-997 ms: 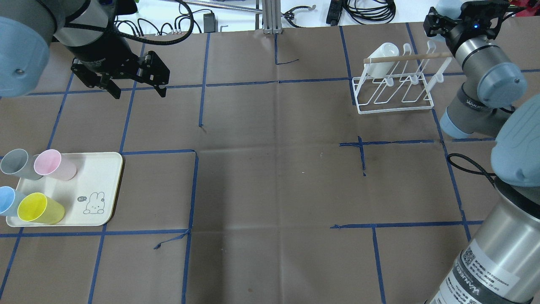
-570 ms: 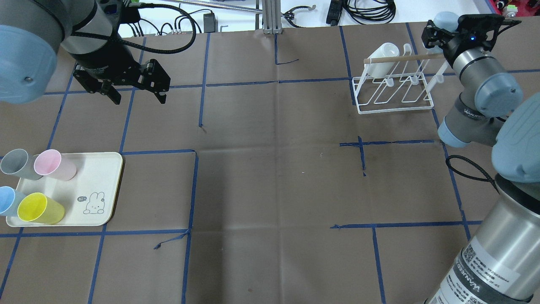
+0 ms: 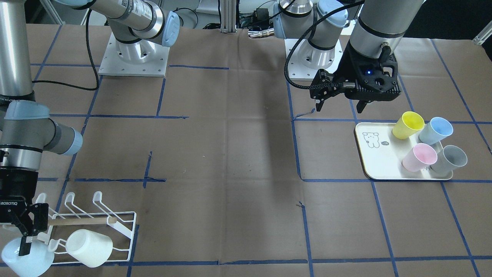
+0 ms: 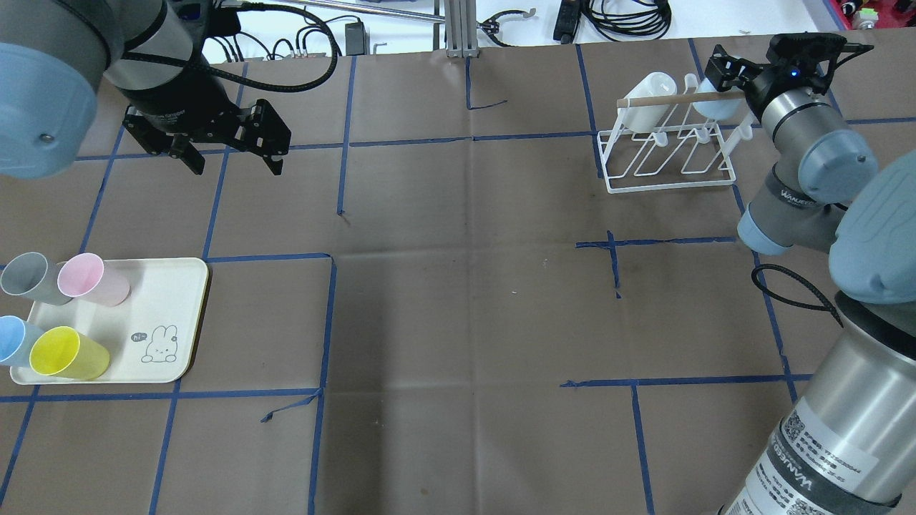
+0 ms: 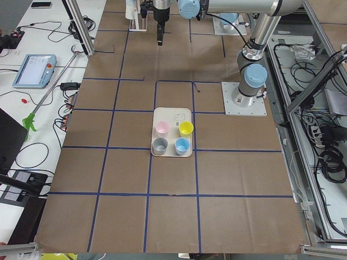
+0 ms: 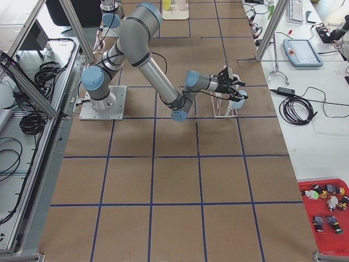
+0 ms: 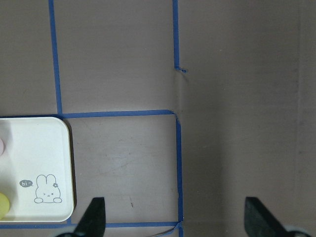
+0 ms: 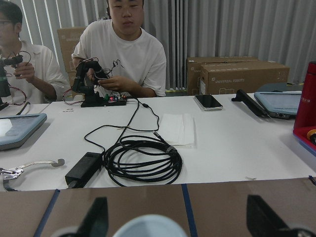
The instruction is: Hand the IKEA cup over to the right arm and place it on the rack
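Observation:
The IKEA cup (image 4: pixel 715 106), pale blue, is at the right end of the white wire rack (image 4: pixel 669 182), just under the wooden dowel. My right gripper (image 4: pixel 723 71) is opening around it, with a finger on either side. The front view shows the same cup (image 3: pixel 25 259) below the gripper's fingers (image 3: pixel 24 246). Its rim (image 8: pixel 150 227) sits low between the fingers in the right wrist view. A white cup (image 4: pixel 647 100) hangs on the rack's left end. My left gripper (image 4: pixel 235 166) hovers open and empty over the table, beyond the tray.
A cream tray (image 4: pixel 164 315) at the near left holds grey (image 4: pixel 25 277), pink (image 4: pixel 89 279), blue (image 4: pixel 14 340) and yellow (image 4: pixel 64 352) cups. Two people sit behind a white bench with cables (image 8: pixel 143 160) past the table's far edge.
The right gripper has brought the pale blue cup left and down onto the rack's right end. The left gripper has shifted slightly toward the robot.

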Controlling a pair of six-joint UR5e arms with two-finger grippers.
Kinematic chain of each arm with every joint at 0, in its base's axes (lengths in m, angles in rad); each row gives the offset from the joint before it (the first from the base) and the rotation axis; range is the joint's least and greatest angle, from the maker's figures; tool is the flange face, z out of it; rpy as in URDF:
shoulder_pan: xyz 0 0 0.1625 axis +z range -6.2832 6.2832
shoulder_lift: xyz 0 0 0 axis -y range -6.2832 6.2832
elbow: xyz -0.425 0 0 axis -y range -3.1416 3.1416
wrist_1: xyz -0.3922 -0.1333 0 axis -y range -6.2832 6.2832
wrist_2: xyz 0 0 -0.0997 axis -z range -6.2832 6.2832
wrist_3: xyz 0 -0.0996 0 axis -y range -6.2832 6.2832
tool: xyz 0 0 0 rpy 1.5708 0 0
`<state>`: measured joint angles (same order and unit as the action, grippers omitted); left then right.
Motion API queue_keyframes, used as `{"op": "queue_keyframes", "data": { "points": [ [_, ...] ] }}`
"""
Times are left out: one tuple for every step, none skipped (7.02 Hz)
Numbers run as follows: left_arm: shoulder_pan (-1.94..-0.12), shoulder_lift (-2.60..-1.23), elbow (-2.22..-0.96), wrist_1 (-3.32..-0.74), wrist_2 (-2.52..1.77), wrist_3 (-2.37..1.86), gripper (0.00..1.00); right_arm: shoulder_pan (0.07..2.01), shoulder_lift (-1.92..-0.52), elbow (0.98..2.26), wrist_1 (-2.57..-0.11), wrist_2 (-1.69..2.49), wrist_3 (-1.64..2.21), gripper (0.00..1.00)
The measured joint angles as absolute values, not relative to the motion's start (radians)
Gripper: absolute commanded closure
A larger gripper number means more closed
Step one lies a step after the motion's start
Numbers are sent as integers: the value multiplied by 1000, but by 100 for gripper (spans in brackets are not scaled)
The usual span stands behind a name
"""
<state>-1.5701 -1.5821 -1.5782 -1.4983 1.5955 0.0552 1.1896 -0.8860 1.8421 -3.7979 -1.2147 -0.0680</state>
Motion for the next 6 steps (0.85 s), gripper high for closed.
{"op": "queue_keyframes", "data": {
  "points": [
    [-1581, -1584, -1575, -1498, 1597, 53, 1, 1190, -887, 1845, -3794, -1215, -67, 0],
    [-1586, -1586, -1573, -1497, 1598, 53, 0, 1191, -892, 1847, -3791, -1216, -67, 1],
    [-1586, -1588, -1569, -1497, 1599, 57, 1, 1191, -903, 1846, -3790, -1218, -69, 1],
    [-1584, -1587, -1566, -1497, 1599, 62, 1, 1192, -918, 1844, -3788, -1219, -72, 1],
    [-1582, -1587, -1566, -1497, 1600, 65, 1, 1193, -943, 1842, -3770, -1220, -76, 0],
    [-1580, -1586, -1566, -1497, 1600, 66, 1, 1193, -979, 1841, -3719, -1220, -80, 0]
  ]
}}
